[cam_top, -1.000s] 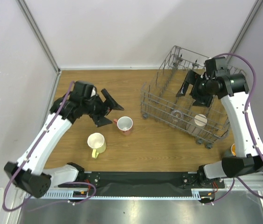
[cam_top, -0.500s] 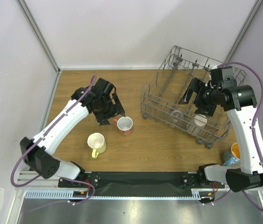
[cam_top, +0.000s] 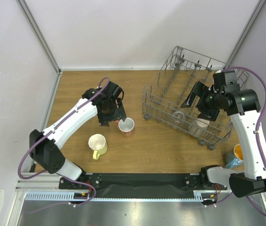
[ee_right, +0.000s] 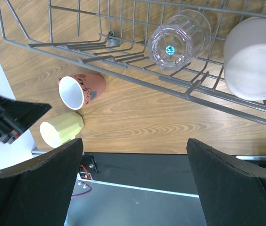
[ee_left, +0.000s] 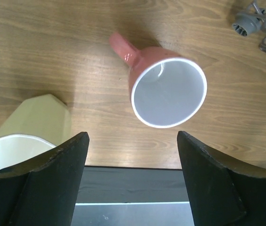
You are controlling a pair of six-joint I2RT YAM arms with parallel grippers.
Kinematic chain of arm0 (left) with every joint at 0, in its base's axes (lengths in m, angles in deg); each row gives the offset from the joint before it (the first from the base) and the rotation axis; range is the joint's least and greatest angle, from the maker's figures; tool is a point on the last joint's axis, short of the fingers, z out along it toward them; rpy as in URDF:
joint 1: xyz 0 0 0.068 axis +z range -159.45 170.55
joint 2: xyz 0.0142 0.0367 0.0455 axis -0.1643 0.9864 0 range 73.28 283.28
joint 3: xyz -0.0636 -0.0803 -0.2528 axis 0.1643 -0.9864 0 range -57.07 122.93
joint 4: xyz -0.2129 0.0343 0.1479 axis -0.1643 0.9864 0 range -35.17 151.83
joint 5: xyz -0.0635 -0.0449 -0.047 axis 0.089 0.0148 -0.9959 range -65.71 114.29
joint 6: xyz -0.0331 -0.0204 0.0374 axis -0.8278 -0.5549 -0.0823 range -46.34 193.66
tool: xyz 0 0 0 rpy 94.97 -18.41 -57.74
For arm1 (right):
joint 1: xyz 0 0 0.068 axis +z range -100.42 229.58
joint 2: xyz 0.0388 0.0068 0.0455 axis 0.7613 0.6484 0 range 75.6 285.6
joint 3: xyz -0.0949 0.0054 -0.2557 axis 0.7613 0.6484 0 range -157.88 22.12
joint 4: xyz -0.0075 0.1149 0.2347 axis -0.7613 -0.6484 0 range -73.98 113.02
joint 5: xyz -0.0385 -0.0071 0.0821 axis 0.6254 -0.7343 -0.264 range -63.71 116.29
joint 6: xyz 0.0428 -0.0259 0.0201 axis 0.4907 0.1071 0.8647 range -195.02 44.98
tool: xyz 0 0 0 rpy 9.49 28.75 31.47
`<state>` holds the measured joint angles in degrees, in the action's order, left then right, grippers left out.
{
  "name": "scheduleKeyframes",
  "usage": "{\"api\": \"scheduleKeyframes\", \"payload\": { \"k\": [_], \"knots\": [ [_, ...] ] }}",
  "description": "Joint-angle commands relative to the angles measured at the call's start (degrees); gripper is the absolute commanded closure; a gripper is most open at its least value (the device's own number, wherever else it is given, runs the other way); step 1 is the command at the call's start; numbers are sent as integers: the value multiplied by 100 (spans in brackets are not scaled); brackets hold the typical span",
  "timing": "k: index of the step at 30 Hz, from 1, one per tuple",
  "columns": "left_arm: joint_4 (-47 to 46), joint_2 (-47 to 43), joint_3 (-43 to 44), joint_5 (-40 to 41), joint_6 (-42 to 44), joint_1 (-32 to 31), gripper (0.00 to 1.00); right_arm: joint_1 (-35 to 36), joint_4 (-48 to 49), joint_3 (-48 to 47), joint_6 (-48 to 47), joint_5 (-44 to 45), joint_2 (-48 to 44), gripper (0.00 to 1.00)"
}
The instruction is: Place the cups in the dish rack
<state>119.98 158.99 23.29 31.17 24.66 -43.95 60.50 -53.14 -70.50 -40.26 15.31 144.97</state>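
Observation:
A salmon-pink mug [cam_top: 126, 126] with a white inside stands upright on the wooden table; it also shows in the left wrist view [ee_left: 168, 92] and the right wrist view [ee_right: 81, 89]. A pale yellow mug [cam_top: 97, 144] stands near-left of it [ee_left: 29, 127]. My left gripper [cam_top: 114, 118] is open and empty, just left of the pink mug and above it [ee_left: 133, 136]. The grey wire dish rack [cam_top: 170, 110] holds a clear glass [cam_top: 178, 115] and a beige cup [cam_top: 202, 121]. My right gripper [cam_top: 196, 104] is open and empty above the rack [ee_right: 135, 141].
A rack wheel [ee_left: 244, 23] stands on the table right of the pink mug. An orange and blue object [cam_top: 234, 154] sits at the table's near right edge, partly hidden by my right arm. White walls enclose the table at the left, back and right.
My left gripper has turned and come down beside the pink mug. My right gripper has shifted slightly over the rack. The cups have not moved.

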Motion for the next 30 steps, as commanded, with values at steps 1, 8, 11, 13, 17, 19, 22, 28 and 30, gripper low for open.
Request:
{"api": "scheduleKeyframes", "payload": {
  "k": [1,8,11,13,17,19,22,28,30],
  "knots": [
    [-318,147,-20,59,241,-48,19,7,-39,24,92,70,-151,1],
    [-599,481,-213,-220,145,-48,21,7,-127,-10,-13,140,-178,0],
    [-661,613,-274,-344,83,-39,23,7,-110,-19,-31,149,-195,0],
    [-740,709,-301,-415,74,-48,24,7,-92,-2,-49,149,-195,0],
    [-705,964,-223,-591,144,-30,28,7,-127,-89,-101,158,-125,0],
    [-740,1009,-240,-617,136,-13,29,7,-136,-177,-128,193,-99,0],
    [-810,1097,-240,-600,153,5,30,7,-136,-221,-145,211,-72,0],
    [-977,1211,-407,-1021,206,110,56,7,-110,-248,-154,219,-54,0],
    [-995,1211,-424,-1021,241,110,65,-2,-92,-239,-154,219,-46,0]
  ]
}}
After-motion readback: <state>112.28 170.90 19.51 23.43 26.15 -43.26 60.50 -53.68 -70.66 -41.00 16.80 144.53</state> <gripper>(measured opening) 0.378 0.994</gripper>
